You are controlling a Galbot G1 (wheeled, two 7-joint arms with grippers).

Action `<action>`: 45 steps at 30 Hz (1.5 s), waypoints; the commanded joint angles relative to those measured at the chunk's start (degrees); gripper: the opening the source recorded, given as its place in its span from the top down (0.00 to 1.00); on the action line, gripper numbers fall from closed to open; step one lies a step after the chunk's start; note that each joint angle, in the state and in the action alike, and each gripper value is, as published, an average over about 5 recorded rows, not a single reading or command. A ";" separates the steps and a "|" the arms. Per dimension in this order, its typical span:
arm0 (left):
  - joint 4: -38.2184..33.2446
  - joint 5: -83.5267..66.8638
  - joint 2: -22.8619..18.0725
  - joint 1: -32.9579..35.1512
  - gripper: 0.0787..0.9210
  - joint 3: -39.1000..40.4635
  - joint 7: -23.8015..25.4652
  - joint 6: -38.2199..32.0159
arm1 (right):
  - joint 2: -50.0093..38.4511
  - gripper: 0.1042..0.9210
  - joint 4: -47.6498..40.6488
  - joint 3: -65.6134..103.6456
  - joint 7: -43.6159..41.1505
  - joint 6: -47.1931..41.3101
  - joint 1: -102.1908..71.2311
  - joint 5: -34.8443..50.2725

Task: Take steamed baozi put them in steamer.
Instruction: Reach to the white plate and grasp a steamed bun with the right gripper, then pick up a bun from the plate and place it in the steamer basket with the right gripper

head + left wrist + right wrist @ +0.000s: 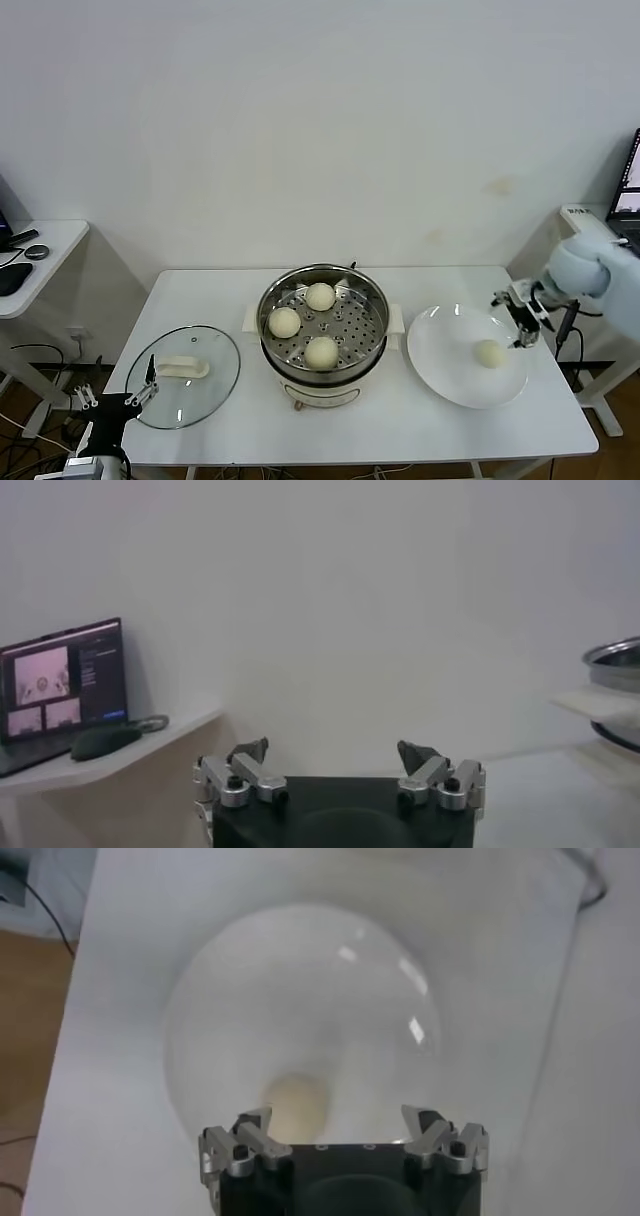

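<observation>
- The worktop (420,440) carries everything in a row within both arms' reach: glass lid (185,377) on the left, steamer (322,322) in the middle, white plate (455,375) on the right
- The steamer stands upright and uncovered, mouth up, so buns can go in from above; three steamed baozi (321,352) already sit on its perforated tray
- The last baozi (489,353) lies on the plate, round, with no evident long axis
- The right gripper (522,318) hovers just beside it, jaws spread, probably to close round it
- The left gripper (118,398) waits raised at the worktop's left corner, jaws spread
</observation>
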 commanded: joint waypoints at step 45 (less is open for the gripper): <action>0.13 -0.16 -0.60 -0.27 0.12 -0.62 0.07 0.17 | 5.58 0.64 5.16 -15.63 0.12 -12.46 22.41 18.59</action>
